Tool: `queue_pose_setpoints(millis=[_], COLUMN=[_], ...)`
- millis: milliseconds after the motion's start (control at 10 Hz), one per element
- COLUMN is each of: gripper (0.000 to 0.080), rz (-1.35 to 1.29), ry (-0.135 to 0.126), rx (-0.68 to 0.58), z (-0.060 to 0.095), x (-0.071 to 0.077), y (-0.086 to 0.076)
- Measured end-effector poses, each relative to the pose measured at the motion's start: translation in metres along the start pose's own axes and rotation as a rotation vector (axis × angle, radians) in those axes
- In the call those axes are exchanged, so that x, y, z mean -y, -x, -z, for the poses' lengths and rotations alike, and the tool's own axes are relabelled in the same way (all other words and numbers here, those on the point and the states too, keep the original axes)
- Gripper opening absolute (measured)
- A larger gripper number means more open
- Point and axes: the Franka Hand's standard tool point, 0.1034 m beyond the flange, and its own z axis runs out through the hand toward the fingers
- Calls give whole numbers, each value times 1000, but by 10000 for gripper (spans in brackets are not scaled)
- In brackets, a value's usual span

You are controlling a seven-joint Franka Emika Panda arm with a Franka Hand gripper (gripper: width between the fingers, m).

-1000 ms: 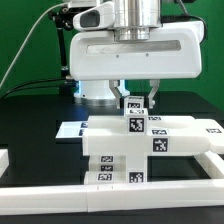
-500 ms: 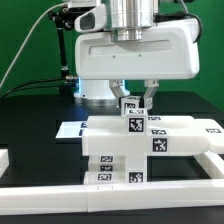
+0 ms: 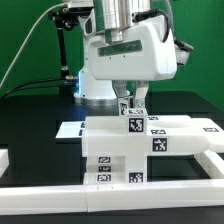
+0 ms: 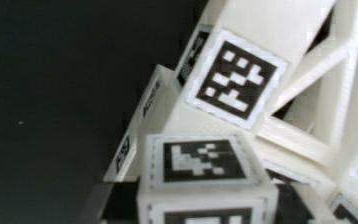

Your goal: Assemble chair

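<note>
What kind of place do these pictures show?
Probably a robotics laboratory bench: a black table edged by a low white rail, a robot arm above it, and white chair parts carrying square black-and-white tags.

Robot arm (image 3: 125, 45): single white arm, wrist pointing straight down, hand turned at an angle to the exterior view. Gripper (image 3: 130, 100): two fingers, partly closed around a small tagged white part.
</note>
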Motion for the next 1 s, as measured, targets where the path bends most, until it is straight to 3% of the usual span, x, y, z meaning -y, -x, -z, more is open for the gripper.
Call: queue_pose_setpoints(millis=[100,200,300,500,700,1000], gripper=[529,529,612,643,648,649], rz=[14,43,216,520,634,872], ry=[0,2,7,13,8,20], rx=[0,-2,-9,-6,-20,-24], z=[0,0,0,-2,-1,-2], x=[0,1,3,4,2,1], y=[0,1,5,9,8,5])
